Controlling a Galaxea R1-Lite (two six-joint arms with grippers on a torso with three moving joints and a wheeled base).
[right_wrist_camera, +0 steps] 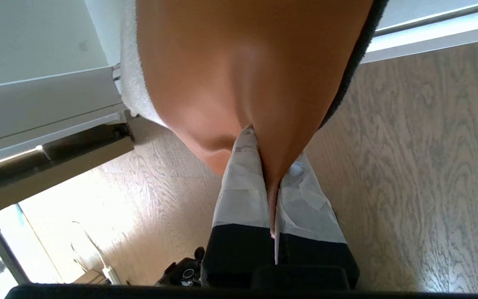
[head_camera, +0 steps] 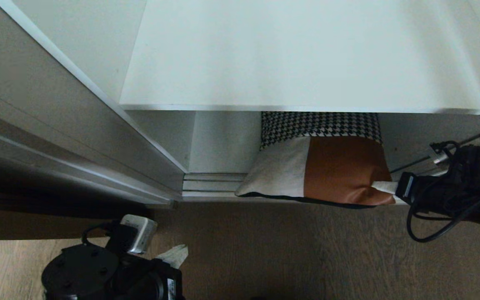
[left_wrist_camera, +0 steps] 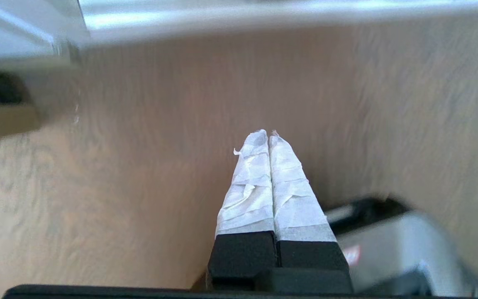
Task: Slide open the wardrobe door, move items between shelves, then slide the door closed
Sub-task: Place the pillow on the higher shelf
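A: Listing, left first: left gripper (left_wrist_camera: 268, 137), fingers pressed together, empty, over the floor (head_camera: 265, 250).

B: Next?

A: Cushion (head_camera: 319, 166), soft, likely light, on the bottom shelf (head_camera: 211, 183) edge; right gripper (right_wrist_camera: 259, 166) pinching its leather corner, which may slip.

Cushion (head_camera: 319, 166) houndstooth black-and-white, cream and rust-brown; shelf (head_camera: 302, 62) white
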